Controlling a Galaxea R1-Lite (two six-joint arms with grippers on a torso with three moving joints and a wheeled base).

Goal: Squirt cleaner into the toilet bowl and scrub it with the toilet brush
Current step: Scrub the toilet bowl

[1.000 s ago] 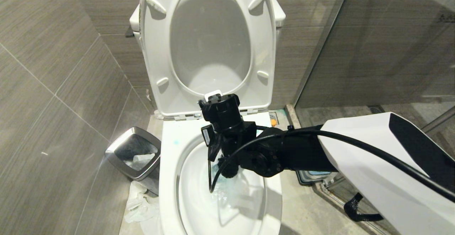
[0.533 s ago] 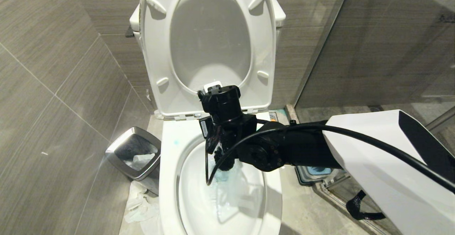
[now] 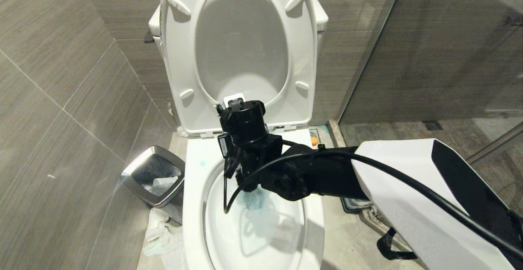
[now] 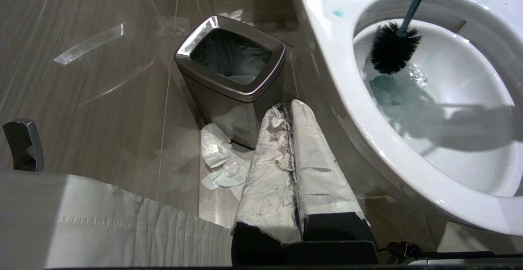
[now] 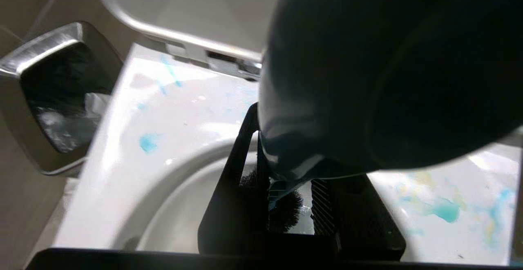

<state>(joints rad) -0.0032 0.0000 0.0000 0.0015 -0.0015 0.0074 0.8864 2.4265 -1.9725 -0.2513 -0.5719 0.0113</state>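
item: toilet bowl, white glossy ceramic, seat and lid raised against the tank. wide flat rim carries turquoise spots and smears of cleaner; more blue tint sits in the water low in the bowl, with bubbles beside it.

item: toilet brush, slim teal handle, round black bristle head. head is inside the bowl, near the rear inner wall, just above or at the tinted water; contact with the ceramic cannot be told. handle rises up and out of the left wrist view. in the right wrist view its flattened end fills the upper right, blurred.

item: right gripper, black, reaching in from the right over the rear half of the bowl and pointing nearer level than down. its 2 ribbed fingers are clamped on the brush handle, bristles visible between them below.

item: left gripper, wrapped in pale crumpled covering, low beside the bowl's outer wall on the robot's left, off the floor tiles. its 2 fingers lie pressed together, holding nothing.

item: waste bin, square, chrome rim, dark liner, standing on the floor just beside the bowl. crumpled white paper lies at its foot.

item: grey wall tiles; glass shower partition to the right.
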